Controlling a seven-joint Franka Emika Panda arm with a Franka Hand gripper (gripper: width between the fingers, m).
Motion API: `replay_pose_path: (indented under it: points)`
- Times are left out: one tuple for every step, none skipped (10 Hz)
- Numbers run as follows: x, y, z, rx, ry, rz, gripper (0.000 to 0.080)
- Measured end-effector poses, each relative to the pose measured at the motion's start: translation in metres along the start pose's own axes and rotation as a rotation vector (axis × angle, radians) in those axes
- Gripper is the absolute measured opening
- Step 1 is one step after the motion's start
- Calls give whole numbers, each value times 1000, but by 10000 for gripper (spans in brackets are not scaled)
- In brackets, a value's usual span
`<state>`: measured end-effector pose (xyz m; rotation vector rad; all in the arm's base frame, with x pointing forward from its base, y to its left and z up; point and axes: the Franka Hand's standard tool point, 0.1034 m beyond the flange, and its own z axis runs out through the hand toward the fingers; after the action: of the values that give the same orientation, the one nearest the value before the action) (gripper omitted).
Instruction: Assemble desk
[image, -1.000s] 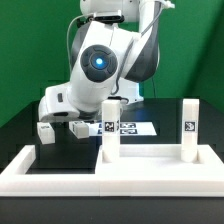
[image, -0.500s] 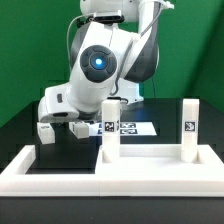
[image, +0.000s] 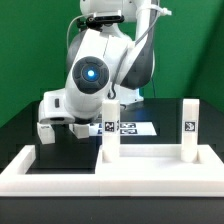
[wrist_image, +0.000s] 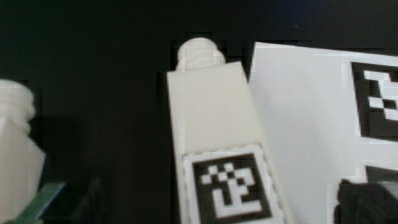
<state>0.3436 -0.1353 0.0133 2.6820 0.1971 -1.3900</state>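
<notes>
Wrist view: our end effector (wrist_image: 205, 205) stands wide over 1 desk leg (wrist_image: 217, 110) lying on the surface (wrist_image: 89, 50) just beside the marker board (wrist_image: 329, 90); we should centre the jaws, descend squarely, then close.

White desk leg (wrist_image: 217, 110) against the black tabletop (wrist_image: 98, 60), and there's its square tag (wrist_image: 235, 185), black on white. Marker board (wrist_image: 311, 90): white with black patterns. Wider now: white upright leg (image: 108, 130), white border wall (image: 110, 172), green backdrop (image: 30, 50), and a blue ring (image: 90, 72) glowing on the white arm (image: 112, 45).
</notes>
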Motion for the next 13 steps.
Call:
replay_pose_path:
  points:
    - [0,1,0,-3,-2,-1,649]
    - [0,1,-1,-6,0,-2,649]
    - [0,1,0,-5,-1,-1,649]
    - [0,1,0,-5,-2,-1,523]
    - [0,1,0,-5,-2,-1,523]
    - [0,1,0,-5,-2,-1,309]
    - [0,1,0,-5,-3,-2,309]
    - [0,1,0,-4,-3,-2,285]
    - [0,1,0,-4,-3,-2,285]
    - [0,1,0,-4,-3,-2,285]
    - [0,1,0,-4,-3,-2,285]
    - [0,1,0,-4,-3,-2,285]
    - [0,1,0,-4,-3,-2,285]
